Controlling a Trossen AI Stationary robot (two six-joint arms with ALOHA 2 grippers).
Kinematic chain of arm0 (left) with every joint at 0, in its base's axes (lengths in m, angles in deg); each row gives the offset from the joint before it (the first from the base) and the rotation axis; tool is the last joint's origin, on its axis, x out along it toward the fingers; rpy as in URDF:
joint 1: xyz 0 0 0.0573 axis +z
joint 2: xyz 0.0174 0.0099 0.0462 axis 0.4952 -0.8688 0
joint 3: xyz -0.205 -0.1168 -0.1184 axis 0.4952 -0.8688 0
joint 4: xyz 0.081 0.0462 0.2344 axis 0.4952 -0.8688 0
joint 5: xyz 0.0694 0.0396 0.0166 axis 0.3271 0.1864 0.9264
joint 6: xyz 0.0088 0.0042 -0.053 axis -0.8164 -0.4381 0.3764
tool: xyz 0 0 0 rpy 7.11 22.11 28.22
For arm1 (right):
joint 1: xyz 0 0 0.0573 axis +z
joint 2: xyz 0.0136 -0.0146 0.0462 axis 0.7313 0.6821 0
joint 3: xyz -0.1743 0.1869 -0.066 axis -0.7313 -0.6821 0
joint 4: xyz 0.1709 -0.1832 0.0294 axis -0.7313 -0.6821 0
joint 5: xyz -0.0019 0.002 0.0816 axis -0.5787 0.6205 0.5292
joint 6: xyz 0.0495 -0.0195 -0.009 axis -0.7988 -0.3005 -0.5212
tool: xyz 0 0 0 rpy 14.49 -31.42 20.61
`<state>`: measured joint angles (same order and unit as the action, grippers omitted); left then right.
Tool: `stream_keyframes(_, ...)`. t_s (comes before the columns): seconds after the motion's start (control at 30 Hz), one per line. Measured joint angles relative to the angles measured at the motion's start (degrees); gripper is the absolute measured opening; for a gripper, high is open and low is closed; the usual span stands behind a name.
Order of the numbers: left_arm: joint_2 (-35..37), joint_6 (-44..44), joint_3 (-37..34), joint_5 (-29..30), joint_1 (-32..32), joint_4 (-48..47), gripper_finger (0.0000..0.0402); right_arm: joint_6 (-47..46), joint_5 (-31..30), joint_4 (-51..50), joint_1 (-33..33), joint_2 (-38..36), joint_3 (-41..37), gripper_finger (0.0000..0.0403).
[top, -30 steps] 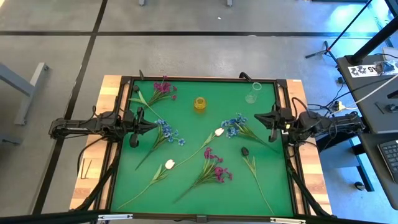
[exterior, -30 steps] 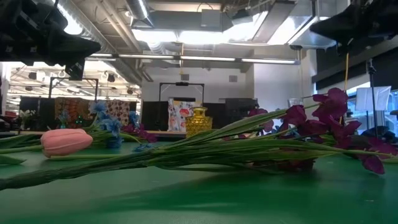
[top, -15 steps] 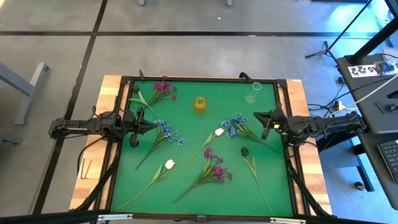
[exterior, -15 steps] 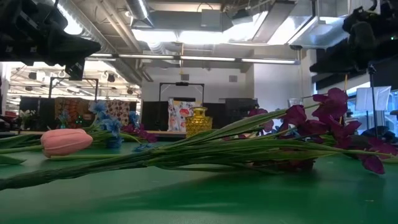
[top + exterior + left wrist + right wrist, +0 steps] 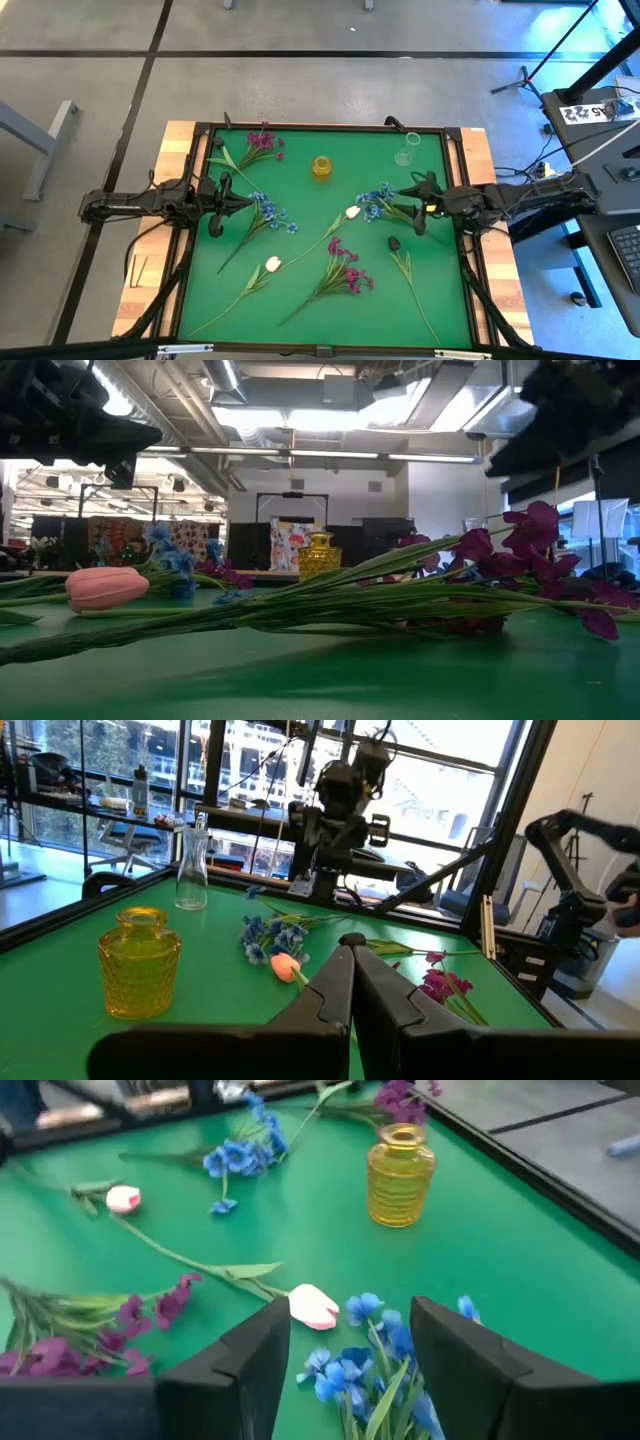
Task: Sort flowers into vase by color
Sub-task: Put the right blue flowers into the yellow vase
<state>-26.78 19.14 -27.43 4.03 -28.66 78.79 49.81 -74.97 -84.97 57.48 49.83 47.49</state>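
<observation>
Moved since a second ago: my right gripper (image 5: 417, 203), in from the table's right edge and now over the blue flowers (image 5: 377, 202), fingers spread either side of them and holding nothing. Step in hand, as I judge it: first pick; next I must lower, pinch the stem and carry it to a vase (image 5: 321, 167). Left gripper (image 5: 244, 202): pressed together, waiting at the left side.

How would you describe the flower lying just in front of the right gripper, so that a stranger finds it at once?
Start at the green table mat and go to its right side, where the right gripper stands open. Just in front of it lies the blue-blossomed flower, its green stem running back under the gripper. The only other blue one lies by the left arm; its nearest neighbour is a white tulip bud.
</observation>
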Motion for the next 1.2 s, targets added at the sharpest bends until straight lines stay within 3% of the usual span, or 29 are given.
stream_keyframes(0.23,0.0,0.0,0.0,0.0,0.0,0.0,0.0000,-2.8,0.7,-15.1,0.0,14.4,14.8,0.0180)
stream_keyframes(0.4,0.0,0.0,0.0,0.0,0.0,0.0,0.0000,-5.9,2.3,-22.2,0.0,20.8,19.3,0.0178)
stream_keyframes(0.63,0.0,0.0,0.0,0.0,0.0,0.0,0.0000,-10.4,7.9,-25.6,0.0,22.8,19.4,0.0177)
stream_keyframes(0.87,0.0,0.0,0.0,0.0,0.0,0.0,0.0000,-18.7,8.5,-35.7,0.0,22.8,19.3,0.0177)
stream_keyframes(1.2,0.0,0.0,0.0,0.0,0.0,0.0,0.0000,-25.6,11.3,-35.2,0.0,22.8,12.8,0.0185)
